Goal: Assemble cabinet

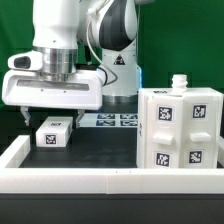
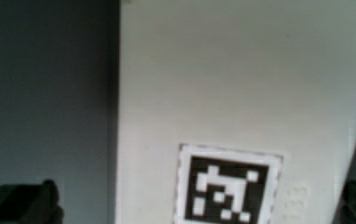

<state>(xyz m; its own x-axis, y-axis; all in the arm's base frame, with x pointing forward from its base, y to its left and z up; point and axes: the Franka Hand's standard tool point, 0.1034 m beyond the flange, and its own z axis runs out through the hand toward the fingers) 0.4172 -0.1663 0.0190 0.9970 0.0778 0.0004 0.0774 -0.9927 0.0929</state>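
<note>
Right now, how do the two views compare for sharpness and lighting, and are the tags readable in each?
Exterior view: evenly lit, fairly sharp; tags on the cabinet read clearly, though its white faces look bright and flat. Wrist view: out of focus; the tag on the small white block is still readable, and the fingers of the tool are dark blurs at the edges.

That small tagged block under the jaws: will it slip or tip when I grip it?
The small block looks like rigid, flat-sided plastic, so it probably won't flex. It lies low and flat, so tipping seems unlikely. Its smooth white faces may be slippery.
</note>
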